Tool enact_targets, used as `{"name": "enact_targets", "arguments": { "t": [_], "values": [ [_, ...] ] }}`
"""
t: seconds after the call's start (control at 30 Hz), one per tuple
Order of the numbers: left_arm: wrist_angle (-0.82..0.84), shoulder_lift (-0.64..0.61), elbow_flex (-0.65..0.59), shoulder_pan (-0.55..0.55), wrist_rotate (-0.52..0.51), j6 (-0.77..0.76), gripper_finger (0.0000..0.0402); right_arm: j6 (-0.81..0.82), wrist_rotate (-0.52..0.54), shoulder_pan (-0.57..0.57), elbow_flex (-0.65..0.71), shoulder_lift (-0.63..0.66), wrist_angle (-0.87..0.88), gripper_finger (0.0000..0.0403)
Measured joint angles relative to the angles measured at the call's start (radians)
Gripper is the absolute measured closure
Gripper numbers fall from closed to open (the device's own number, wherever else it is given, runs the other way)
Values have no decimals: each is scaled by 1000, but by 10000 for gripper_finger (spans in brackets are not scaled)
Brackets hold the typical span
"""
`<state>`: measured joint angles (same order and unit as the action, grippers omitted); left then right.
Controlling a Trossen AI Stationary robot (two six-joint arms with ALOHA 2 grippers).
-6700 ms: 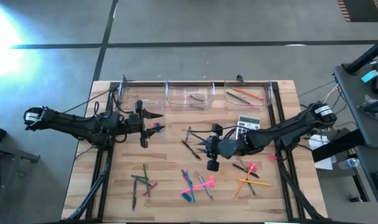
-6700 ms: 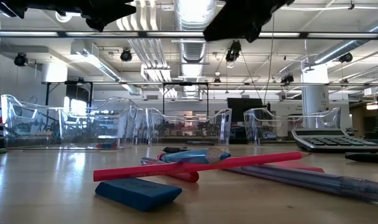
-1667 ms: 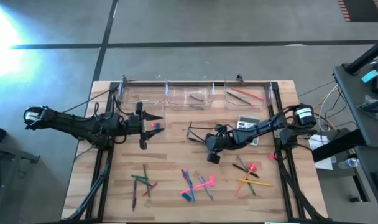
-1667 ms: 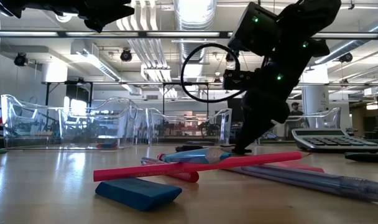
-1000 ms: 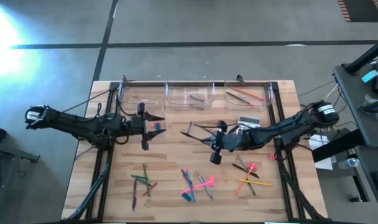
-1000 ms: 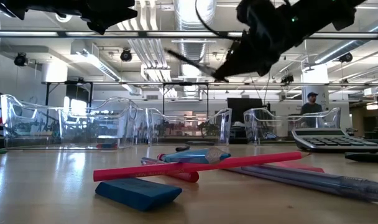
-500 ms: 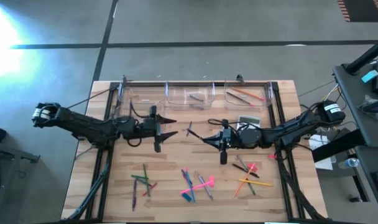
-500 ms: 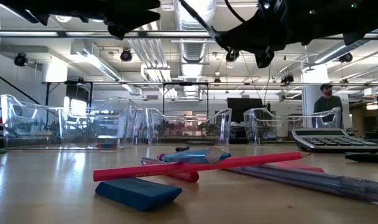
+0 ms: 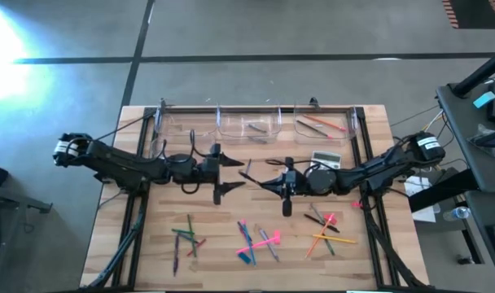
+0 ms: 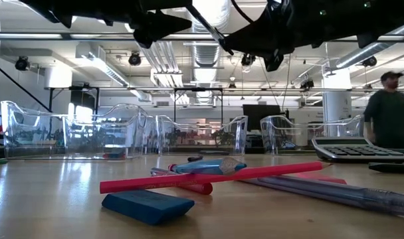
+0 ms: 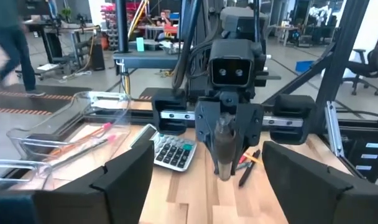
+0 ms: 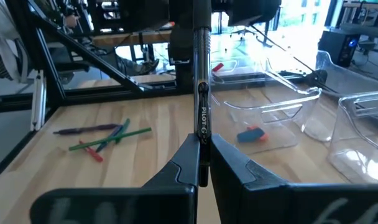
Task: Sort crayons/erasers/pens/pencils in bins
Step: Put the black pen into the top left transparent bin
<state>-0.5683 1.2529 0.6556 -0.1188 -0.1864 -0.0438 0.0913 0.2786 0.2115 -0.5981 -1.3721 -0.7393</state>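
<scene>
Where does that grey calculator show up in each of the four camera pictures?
High view: the calculator sits right of centre, just in front of the back row of bins.
Low view: at the far right, flat on the table.
Left wrist view: left of centre.
Right wrist view: not in it.
Shared landmark: the clear bin with orange pencils, right next to it.

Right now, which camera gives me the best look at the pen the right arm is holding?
The right wrist view: the pen stands clamped in the right end effector, its lettering readable. The high view shows only a thin dark sliver, the left wrist view shows it end-on, and in the low view I cannot tell it apart.
</scene>
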Motion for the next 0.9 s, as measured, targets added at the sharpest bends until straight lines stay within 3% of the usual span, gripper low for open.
{"name": "enact_targets", "arguments": {
  "t": [0.17,0.3,0.47,0.7,0.9],
  "values": [
    [-3,6,7,0,0,1,119,1,-1,0,0,-4,0,385],
    [-17,6,8,0,0,-1,153,3,-2,0,0,-4,1,385],
    [-26,6,8,0,0,0,233,5,-25,0,0,-4,0,385],
    [-25,5,7,-1,20,44,378,4,-13,-2,0,-4,1,385],
    [-22,5,6,-2,17,50,381,61,-10,-3,0,-4,6,374]
  ]
}}
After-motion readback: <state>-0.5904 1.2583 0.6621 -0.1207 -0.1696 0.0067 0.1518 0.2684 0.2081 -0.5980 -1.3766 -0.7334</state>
